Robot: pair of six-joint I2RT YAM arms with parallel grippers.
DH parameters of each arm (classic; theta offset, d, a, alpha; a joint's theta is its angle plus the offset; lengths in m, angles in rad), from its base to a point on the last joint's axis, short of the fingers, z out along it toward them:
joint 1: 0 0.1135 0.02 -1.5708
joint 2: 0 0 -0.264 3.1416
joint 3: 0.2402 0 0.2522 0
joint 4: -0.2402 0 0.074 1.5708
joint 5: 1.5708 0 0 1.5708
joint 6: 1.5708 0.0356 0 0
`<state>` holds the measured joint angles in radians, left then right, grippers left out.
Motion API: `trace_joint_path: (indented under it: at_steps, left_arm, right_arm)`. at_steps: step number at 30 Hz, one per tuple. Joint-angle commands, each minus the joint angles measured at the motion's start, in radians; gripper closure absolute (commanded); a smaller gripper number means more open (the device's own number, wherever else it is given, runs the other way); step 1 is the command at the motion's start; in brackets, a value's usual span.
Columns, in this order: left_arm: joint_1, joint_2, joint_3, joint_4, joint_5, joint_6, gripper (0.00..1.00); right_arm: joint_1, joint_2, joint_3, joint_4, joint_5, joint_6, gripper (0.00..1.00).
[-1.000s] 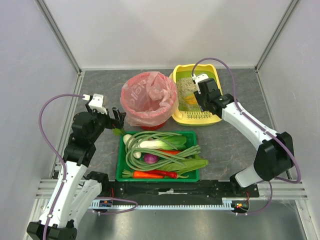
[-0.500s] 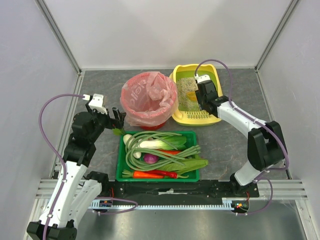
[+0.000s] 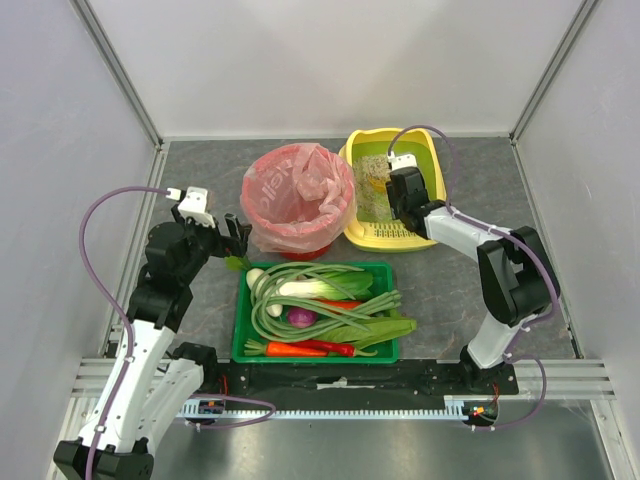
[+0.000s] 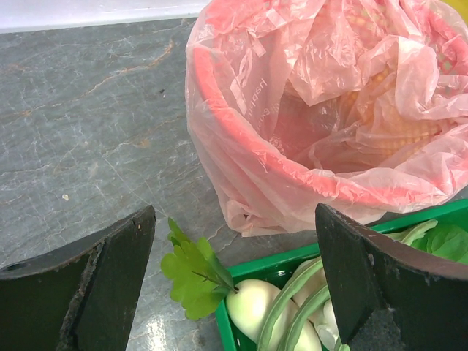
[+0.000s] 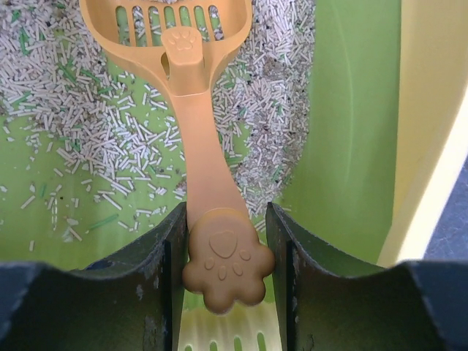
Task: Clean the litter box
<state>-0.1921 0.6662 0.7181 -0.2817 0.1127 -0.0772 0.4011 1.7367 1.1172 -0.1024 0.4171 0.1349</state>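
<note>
The litter box (image 3: 400, 238) is a yellow tray with a green lining (image 5: 351, 124) and pale pellet litter (image 5: 66, 110), standing at the back right. My right gripper (image 3: 392, 192) reaches down into it. In the right wrist view, this gripper (image 5: 225, 212) is shut on the paw-shaped handle end of an orange slotted scoop (image 5: 197, 110), whose head lies on the litter. My left gripper (image 3: 238, 232) hovers open and empty just left of the red bin; in its wrist view (image 4: 234, 213) nothing is between the fingers.
A red bin with a pink bag (image 3: 298, 198) stands just left of the litter box. In front of it sits a green tray (image 3: 240, 330) of vegetables; a white radish with a green leaf (image 4: 191, 272) lies at its left corner. Walls enclose the table.
My right arm has folded in, and its gripper has shifted slightly left inside the litter box with the scoop. The left arm has not moved.
</note>
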Motion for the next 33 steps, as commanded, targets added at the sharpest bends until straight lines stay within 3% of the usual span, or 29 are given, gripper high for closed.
trace_joint_path:
  at_steps: [1, 12, 19, 33]
  left_arm:
    - [-0.004, 0.004, -0.002, 0.033, -0.008, 0.04, 0.04]
    - [-0.004, 0.019, -0.003, 0.033, -0.013, 0.044, 0.04]
    - [-0.003, 0.012, -0.003, 0.033, -0.013, 0.044, 0.04]
    - [-0.006, 0.001, -0.003, 0.035, -0.01, 0.04, 0.04]
  right_arm:
    - [-0.004, 0.014, -0.081, 0.217, 0.006, 0.028, 1.0]
    - [0.004, -0.022, -0.178, 0.441, -0.021, -0.038, 1.0]
    - [0.03, -0.14, -0.313, 0.593, -0.009, -0.115, 1.0]
    - [0.074, -0.293, -0.41, 0.58, 0.104, -0.123, 1.0]
